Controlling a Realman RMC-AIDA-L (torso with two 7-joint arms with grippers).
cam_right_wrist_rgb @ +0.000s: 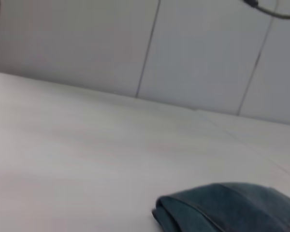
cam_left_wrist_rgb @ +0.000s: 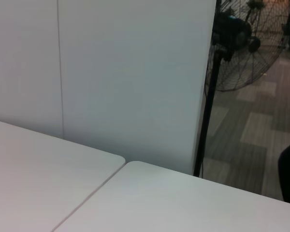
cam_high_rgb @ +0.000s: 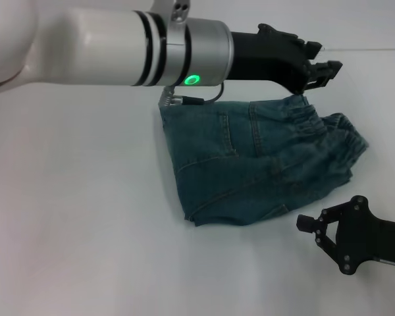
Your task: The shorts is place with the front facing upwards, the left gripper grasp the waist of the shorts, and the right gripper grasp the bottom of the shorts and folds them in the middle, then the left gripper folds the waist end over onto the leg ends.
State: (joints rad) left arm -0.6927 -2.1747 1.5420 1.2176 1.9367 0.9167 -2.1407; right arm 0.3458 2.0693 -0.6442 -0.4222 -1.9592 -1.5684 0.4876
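Now reaching across from the left: left gripper [cam_high_rgb: 321, 74] hovering high up beyond the far edge of the shorts [cam_high_rgb: 263, 164], fingers spread, nothing held. Lying mid-table [cam_high_rgb: 72, 217], already doubled over lengthwise, ruffled waist [cam_high_rgb: 329, 135] bunched toward the right, folded edge at the near left. Parked near-right of the denim: right gripper [cam_high_rgb: 313, 230], jaws shut, empty. Looks like the final fold coming up — calls for pinching that waist and carrying it over onto the leg ends

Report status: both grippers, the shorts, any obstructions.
Left gripper high up beyond the shorts' far edge, at the waist end. Right gripper shut, on the near side, clear of the cloth. Shorts folded on the table. Nothing in the way.
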